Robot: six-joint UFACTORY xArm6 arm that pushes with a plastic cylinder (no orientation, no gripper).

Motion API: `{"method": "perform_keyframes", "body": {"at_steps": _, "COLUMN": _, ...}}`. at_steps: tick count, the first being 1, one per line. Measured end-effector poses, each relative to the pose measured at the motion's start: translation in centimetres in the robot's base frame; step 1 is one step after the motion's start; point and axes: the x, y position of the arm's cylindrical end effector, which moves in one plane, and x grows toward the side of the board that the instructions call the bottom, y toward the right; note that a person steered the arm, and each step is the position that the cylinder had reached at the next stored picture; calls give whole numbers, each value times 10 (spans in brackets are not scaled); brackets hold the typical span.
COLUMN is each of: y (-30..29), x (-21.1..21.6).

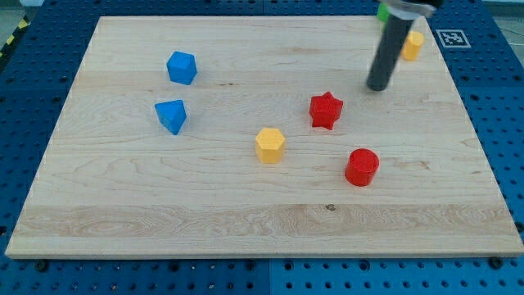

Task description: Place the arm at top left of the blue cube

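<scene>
The blue cube (182,67) sits on the wooden board at the view's upper left. A second blue block, wedge-shaped (172,115), lies just below it. My tip (377,86) rests on the board at the view's upper right, far to the right of the blue cube and slightly lower. It touches no block. The nearest block to it is the red star (326,110), down and to its left.
A yellow hexagonal block (269,145) lies near the board's middle. A red cylinder (361,167) lies to the lower right. A yellow block (412,46) sits behind the rod at the upper right, and a green block (382,12) shows at the top edge.
</scene>
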Motion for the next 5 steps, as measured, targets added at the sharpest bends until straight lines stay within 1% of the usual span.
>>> {"method": "perform_keyframes", "body": {"at_steps": 1, "y": -55, "x": -5}}
{"method": "perform_keyframes", "body": {"at_steps": 3, "y": -113, "x": -21}}
{"method": "perform_keyframes", "body": {"at_steps": 4, "y": -155, "x": -41}}
{"method": "perform_keyframes", "body": {"at_steps": 5, "y": -185, "x": -81}}
